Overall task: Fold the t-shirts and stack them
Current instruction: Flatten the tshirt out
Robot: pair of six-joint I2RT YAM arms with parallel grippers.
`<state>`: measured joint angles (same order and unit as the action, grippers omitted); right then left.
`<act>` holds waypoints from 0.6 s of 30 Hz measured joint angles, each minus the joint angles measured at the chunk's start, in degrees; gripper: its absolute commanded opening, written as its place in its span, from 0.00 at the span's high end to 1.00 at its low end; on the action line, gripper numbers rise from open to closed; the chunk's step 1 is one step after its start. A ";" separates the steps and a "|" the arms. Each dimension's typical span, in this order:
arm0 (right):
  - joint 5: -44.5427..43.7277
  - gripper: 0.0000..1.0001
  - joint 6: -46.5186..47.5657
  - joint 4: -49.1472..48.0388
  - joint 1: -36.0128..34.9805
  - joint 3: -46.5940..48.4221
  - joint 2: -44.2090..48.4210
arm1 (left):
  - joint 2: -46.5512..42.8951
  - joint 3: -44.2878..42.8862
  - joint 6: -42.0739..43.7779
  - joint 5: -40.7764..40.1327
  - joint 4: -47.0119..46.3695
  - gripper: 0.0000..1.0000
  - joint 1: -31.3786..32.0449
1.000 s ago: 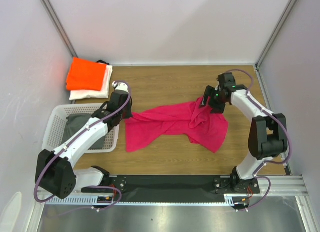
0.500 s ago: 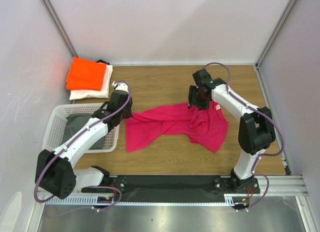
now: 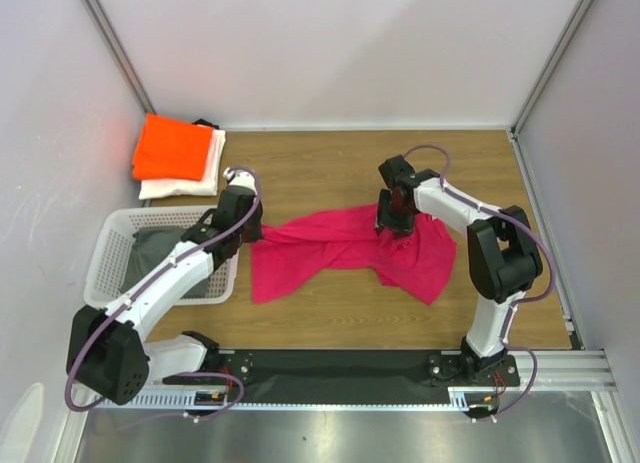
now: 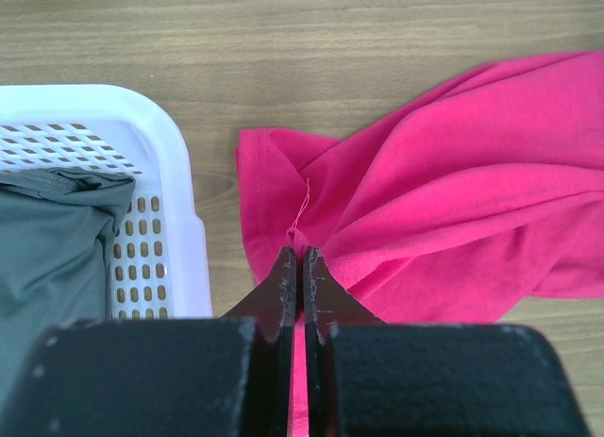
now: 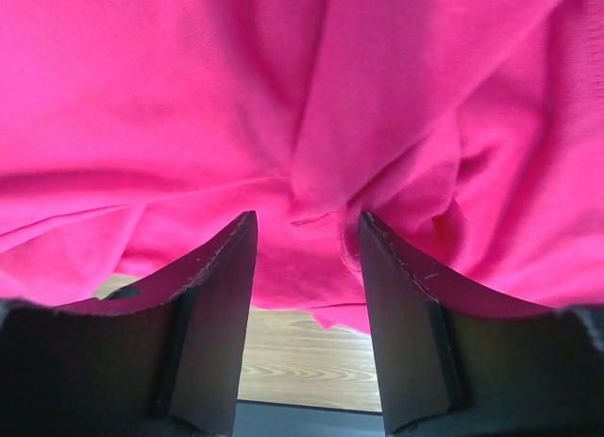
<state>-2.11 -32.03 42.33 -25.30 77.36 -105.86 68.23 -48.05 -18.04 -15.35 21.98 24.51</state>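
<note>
The magenta-pink t-shirt [image 3: 340,248] lies crumpled across the middle of the wooden table. My left gripper [image 3: 250,226] is shut on its left edge, beside the basket; the left wrist view shows the closed tips [image 4: 301,258] pinching a fold of pink cloth [image 4: 453,192]. My right gripper [image 3: 393,223] is open, jaws down over the shirt's upper right part. In the right wrist view [image 5: 304,231] pink cloth [image 5: 283,107] fills the space ahead of the spread fingers. The folded orange t-shirt [image 3: 172,146] lies on the folded white t-shirt [image 3: 185,186] at the back left.
A white plastic lattice basket [image 3: 112,243] with grey cloth [image 3: 160,248] in it stands at the left, right beside my left gripper; it also shows in the left wrist view [image 4: 165,163]. White walls enclose the table on three sides.
My right arm has shifted slightly left and lowered over the shirt's upper right part. My left gripper has stayed shut on the left edge, barely moving.
</note>
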 measured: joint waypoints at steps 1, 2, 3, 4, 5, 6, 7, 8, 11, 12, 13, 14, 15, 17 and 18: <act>-0.02 0.48 -0.15 -0.26 -0.35 0.02 -0.04 | -0.11 0.13 0.09 0.13 0.00 1.00 0.00; -0.07 0.49 -0.37 -0.44 -0.70 0.07 -0.13 | -0.22 0.28 0.11 0.17 -0.07 1.00 0.00; -0.09 0.50 -0.55 -0.61 -1.03 0.13 -0.35 | -0.44 0.52 0.13 0.24 -0.04 1.00 0.00; -0.09 0.50 -0.63 -0.81 -1.29 0.13 -0.57 | -0.57 0.66 0.15 0.35 -0.04 1.00 0.00; -0.15 0.51 -0.81 -0.87 -1.46 0.13 -0.90 | -0.74 0.74 0.15 0.46 -0.02 0.99 0.00; -0.24 0.51 -0.98 -0.87 -1.62 0.13 -1.25 | -0.81 0.76 0.17 0.52 -0.04 1.00 0.00; -0.31 0.53 -1.03 -0.87 -1.77 0.13 -1.60 | -0.92 0.76 0.26 0.57 -0.07 1.00 0.00; -0.42 0.53 -1.05 -0.87 -1.88 0.13 -1.97 | -0.96 0.79 0.37 0.57 -0.07 1.00 0.00; -1.44 0.53 -1.29 -0.81 -1.92 0.13 -2.47 | -1.11 0.81 0.57 0.57 -0.09 1.00 0.00; -2.12 0.53 -1.38 -0.74 -1.92 0.13 -2.47 | -1.16 0.81 0.57 0.57 -0.07 1.00 0.00; -2.99 0.54 -1.40 -0.66 -1.95 0.15 -2.47 | -1.18 0.81 0.57 0.57 -0.09 1.00 0.00; -3.91 0.55 -1.40 -0.59 -1.97 0.15 -2.47 | -1.22 0.81 0.57 0.57 -0.09 1.00 0.00; -4.74 0.55 -1.38 -0.55 -1.97 0.15 -2.47 | -1.27 0.85 0.57 0.57 -0.09 1.00 0.00; -5.84 0.56 -1.36 -0.72 -1.90 0.15 -2.45 | -1.29 0.92 0.61 0.59 -0.13 1.00 0.00; -6.12 0.56 -1.36 -0.81 -1.86 0.15 -2.45 | -1.29 0.94 0.61 0.59 -0.13 1.00 0.00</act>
<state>-8.23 -33.39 41.52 -27.16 77.52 -108.31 66.94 -47.11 -17.43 -14.76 21.85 24.51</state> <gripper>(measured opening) 0.448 0.017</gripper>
